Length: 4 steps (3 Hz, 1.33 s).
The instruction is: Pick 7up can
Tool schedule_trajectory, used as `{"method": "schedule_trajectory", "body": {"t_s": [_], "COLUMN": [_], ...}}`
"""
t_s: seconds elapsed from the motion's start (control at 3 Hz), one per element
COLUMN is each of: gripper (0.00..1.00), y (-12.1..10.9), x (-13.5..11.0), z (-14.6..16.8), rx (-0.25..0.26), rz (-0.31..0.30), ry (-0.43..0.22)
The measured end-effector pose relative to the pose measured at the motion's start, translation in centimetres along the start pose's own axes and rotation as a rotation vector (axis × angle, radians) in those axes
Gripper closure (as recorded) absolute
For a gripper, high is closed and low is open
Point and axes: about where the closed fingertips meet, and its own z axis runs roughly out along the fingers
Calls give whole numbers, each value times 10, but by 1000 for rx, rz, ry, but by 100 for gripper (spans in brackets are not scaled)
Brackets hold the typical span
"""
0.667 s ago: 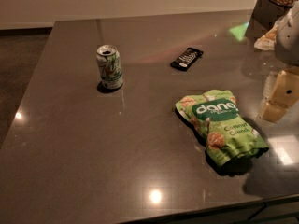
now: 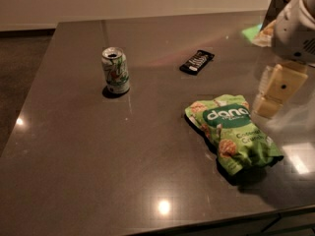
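Approach step. Gripper (image 2: 275, 92) at view's right edge, well apart from upright 7up can (image 2: 115, 71) on worktop (image 2: 98, 156); jaws state cannot tell. Next: reach across to can.

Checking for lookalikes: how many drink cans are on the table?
1. The 7up can stands upright on the table's left side, left of the dark bar and green snack bag. The gripper is at the right edge, apart from it. Far-right clutter might hide more.

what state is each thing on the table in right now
7up can: upright, standing free at the left
black bar: lying flat, beyond the bag
green snack bag: lying flat, printed face up
gripper: at the right edge, well clear of the can
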Motion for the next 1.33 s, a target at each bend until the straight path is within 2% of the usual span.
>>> {"method": "schedule_trajectory", "body": {"t_s": [0.33,1.0,1.33], "gripper": [0,0,0], "y": [-18,-52,-56], "x": [-41,-150,-185], "z": [17,83,104], "rx": [-6,-49,-66], "rz": [-11,-1,14], "ry": [-54,-188,-233]}}
